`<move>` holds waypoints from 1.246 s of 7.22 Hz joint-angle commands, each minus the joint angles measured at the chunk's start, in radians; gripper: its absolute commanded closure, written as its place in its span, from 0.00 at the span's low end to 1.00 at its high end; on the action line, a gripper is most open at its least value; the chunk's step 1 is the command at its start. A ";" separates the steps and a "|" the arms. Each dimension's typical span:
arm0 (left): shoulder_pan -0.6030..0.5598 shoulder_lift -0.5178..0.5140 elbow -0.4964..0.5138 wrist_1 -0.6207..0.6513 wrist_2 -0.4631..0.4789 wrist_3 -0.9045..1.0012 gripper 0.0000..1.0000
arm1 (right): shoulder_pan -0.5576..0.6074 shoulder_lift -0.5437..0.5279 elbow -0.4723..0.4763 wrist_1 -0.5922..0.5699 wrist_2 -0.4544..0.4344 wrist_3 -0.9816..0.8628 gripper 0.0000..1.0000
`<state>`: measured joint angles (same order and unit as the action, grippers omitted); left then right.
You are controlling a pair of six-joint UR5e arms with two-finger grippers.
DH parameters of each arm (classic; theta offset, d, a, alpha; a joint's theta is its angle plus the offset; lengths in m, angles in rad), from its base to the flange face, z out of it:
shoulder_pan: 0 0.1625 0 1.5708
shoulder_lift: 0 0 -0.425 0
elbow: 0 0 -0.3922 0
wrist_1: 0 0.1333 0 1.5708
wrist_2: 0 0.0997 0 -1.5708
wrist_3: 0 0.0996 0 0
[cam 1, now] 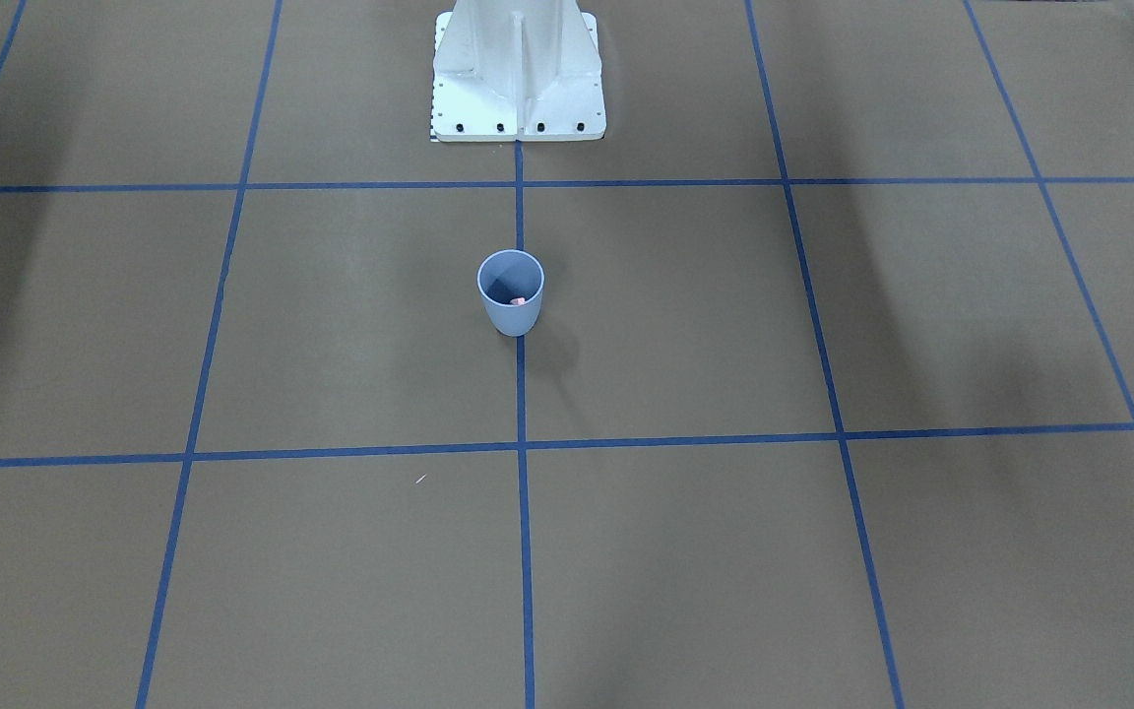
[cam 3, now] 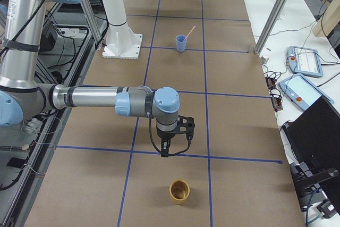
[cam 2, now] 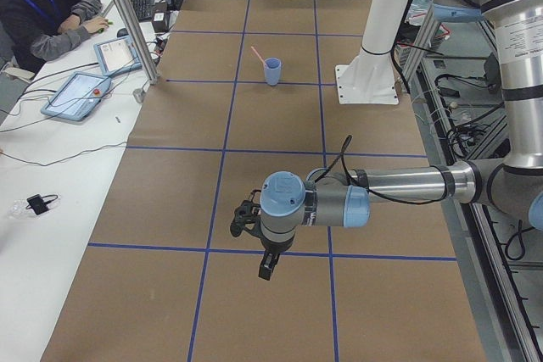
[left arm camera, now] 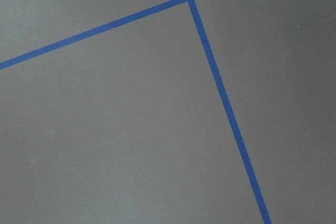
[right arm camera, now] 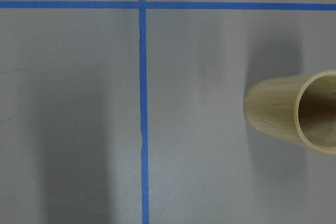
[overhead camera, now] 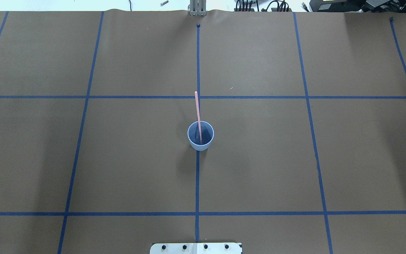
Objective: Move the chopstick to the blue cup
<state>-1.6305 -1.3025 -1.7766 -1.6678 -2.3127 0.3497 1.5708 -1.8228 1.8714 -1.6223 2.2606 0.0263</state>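
The blue cup stands upright at the table's middle, on the centre tape line. A thin pink chopstick stands in it and leans over the far rim, away from the robot. Its pink end shows inside the cup in the front-facing view. The cup also shows in both side views. My left gripper hangs above bare paper far from the cup. My right gripper hangs near a wooden cup, also far away. I cannot tell whether either is open or shut. No fingers show in the wrist views.
A tan wooden cup stands near the table's right end and lies at the right edge of the right wrist view. The robot's white base stands behind the blue cup. An operator sits at a side desk with tablets.
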 commanded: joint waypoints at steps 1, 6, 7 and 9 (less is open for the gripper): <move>-0.002 0.000 -0.001 -0.001 -0.001 0.000 0.02 | 0.001 0.000 -0.009 -0.004 0.004 0.001 0.00; -0.005 0.000 -0.001 -0.001 0.003 -0.002 0.02 | -0.002 -0.009 -0.015 -0.001 0.043 0.000 0.00; -0.003 0.000 -0.001 -0.001 0.001 -0.002 0.02 | -0.002 -0.009 -0.015 -0.002 0.045 0.000 0.00; -0.003 0.000 -0.001 0.000 0.003 -0.002 0.02 | -0.002 -0.009 -0.020 -0.002 0.045 0.000 0.00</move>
<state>-1.6344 -1.3025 -1.7779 -1.6680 -2.3112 0.3482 1.5693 -1.8314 1.8531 -1.6243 2.3052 0.0261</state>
